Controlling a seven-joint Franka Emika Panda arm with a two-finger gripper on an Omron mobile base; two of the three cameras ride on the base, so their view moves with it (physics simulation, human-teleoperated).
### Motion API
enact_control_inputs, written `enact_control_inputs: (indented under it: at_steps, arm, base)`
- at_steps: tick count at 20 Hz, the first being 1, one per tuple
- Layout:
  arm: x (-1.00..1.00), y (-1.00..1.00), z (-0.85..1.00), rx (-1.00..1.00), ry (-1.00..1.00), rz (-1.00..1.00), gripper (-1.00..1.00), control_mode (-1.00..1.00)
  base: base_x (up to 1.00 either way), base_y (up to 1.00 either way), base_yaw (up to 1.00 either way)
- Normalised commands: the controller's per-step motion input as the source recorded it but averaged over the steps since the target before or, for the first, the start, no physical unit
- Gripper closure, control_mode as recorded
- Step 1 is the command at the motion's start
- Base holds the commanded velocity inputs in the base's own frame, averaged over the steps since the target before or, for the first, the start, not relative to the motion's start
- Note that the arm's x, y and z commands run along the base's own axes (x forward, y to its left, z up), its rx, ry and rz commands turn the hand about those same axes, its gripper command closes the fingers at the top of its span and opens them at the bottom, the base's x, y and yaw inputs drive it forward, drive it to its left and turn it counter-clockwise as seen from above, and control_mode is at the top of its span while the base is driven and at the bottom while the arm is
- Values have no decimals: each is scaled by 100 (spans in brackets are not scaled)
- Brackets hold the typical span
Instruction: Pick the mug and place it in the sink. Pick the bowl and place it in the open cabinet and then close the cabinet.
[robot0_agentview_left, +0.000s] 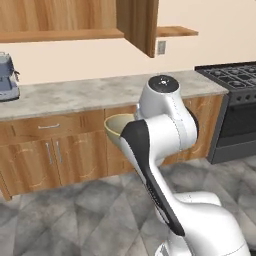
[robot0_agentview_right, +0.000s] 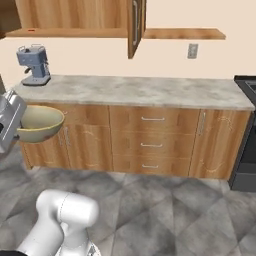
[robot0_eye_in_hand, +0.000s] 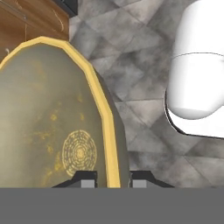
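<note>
Right up against the hand camera is the bowl (robot0_eye_in_hand: 52, 127), its yellowish rim running straight down between the two dark finger tips, one tip on the speckled inside and one on the outer wall, so the gripper (robot0_eye_in_hand: 113, 179) is clamped on that rim and carrying it. From the right base view the bowl (robot0_agentview_right: 39, 124) hangs in the air at the left edge, tilted a little, in front of the lower drawers (robot0_agentview_right: 151, 142) and just below the level of the counter (robot0_agentview_right: 150, 92), with the grey hand body beside it; the finger tips themselves are hard to make out from there. From the left base view just a slice of the bowl (robot0_agentview_left: 117, 127) peeks out from behind the white arm. Above, the cabinet (robot0_agentview_right: 75, 17) stands open, its door (robot0_agentview_right: 135, 25) swung out toward us with the silver bar handle on it, and the light wood shelf bare at its near edge. A blue-grey coffee machine (robot0_agentview_right: 34, 65) sits on the counter at the far left, and the black stove (robot0_agentview_left: 235, 80) closes off the right end. Grey tiled floor (robot0_agentview_right: 165, 215) lies under it all.
</note>
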Motion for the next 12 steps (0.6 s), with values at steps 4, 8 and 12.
enact_control_inputs:
  at_steps: [4, 8, 12]
  arm:
    - [0, 0, 0, 0, 0, 0, 100, 100]
    - [0, 0, 0, 0, 0, 0, 100, 100]
    - [0, 0, 0, 0, 0, 0, 100, 100]
  base:
    - [77, -1, 8]
    - [65, 39, 19]
    - [87, 16, 34]
